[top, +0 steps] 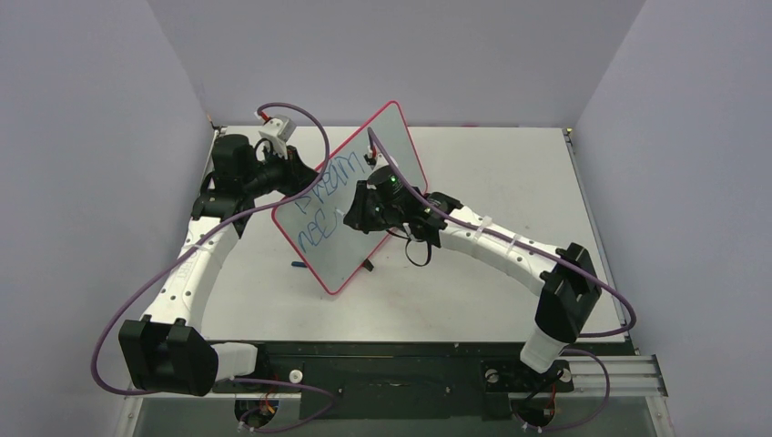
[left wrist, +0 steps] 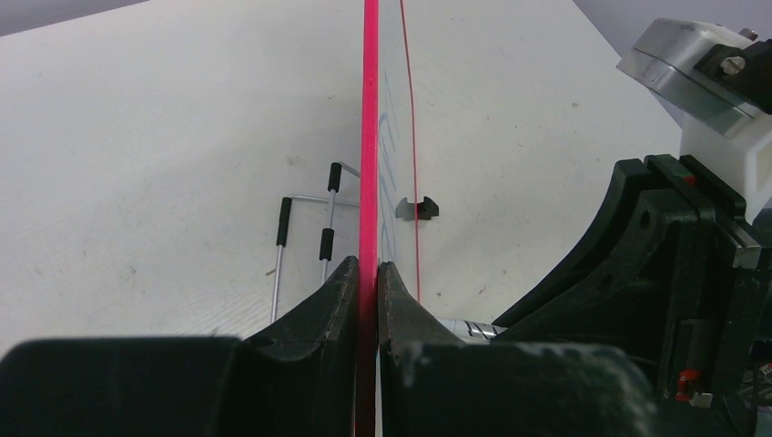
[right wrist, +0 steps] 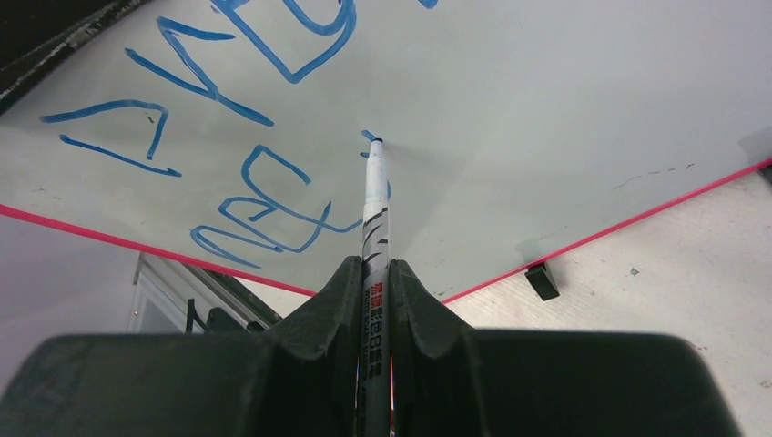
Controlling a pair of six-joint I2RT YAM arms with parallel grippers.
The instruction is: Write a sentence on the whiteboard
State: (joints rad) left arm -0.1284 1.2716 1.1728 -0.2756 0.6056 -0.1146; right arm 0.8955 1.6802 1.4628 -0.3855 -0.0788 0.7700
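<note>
The whiteboard [top: 387, 137], white with a thin red rim, stands tilted on edge across the table's middle. My left gripper [top: 305, 177] is shut on its left rim; in the left wrist view the jaws [left wrist: 368, 266] pinch the red rim [left wrist: 370, 137] edge-on. Blue handwriting, the sentence [top: 330, 182], runs in two rows on the board's face. My right gripper [top: 350, 216] is shut on a grey marker [right wrist: 375, 209]. The marker's tip touches the whiteboard [right wrist: 546, 109] just right of the lower row of the sentence [right wrist: 264, 209].
A black clip [right wrist: 542, 280] sits on the board's lower rim and shows again as a clip [left wrist: 417, 208] in the left wrist view. Thin wire legs with black tips [left wrist: 305, 237] lie behind the board. A small blue piece [top: 299, 264] lies on the table [top: 510, 182]. Walls enclose three sides.
</note>
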